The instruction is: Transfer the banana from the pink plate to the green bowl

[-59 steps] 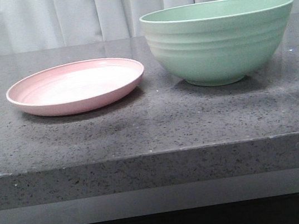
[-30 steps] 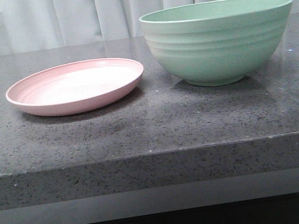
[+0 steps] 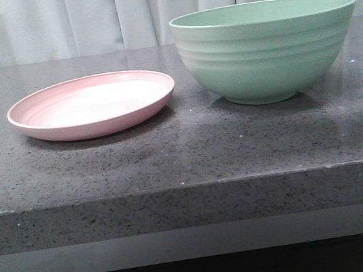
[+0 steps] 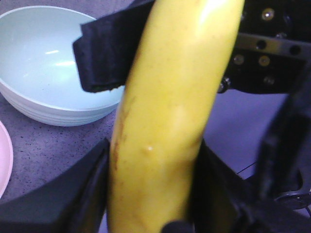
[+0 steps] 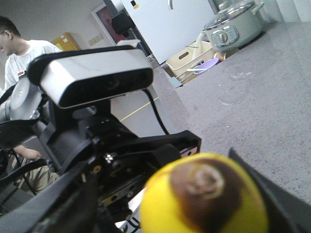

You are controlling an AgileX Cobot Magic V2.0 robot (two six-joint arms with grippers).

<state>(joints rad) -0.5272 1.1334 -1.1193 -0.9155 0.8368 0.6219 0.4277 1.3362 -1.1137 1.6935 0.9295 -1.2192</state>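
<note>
Banana [image 4: 165, 126] is off the pink plate [image 3: 91, 105] & up in the air. It doesn't show in the front view, so it's outside that frame. L wrist view: left gripper [image 4: 151, 194] has its jaws closed onto banana's sides, narrow gap filled by the fruit, firm hold by the look of it. One black finger of the right gripper [image 4: 104, 53] lies against banana's upper part. R wrist view: banana's brown end sits between the right gripper [image 5: 199, 204] fingers, jaws roughly banana-wide, but can't tell if they actually pinch it or just flank it. Looks like a handover between arms, my guess.

Plate is bare, left on the table [image 3: 171, 158]. Green bowl [image 3: 268, 54] stands right of it, just beside, not touching. The part of its inside seen from the L wrist is empty.

Progress, as I judge: pick-up done, approx halfway. Left to do: carry banana over bowl, lower inside the rim, let go, pull arms back.
</note>
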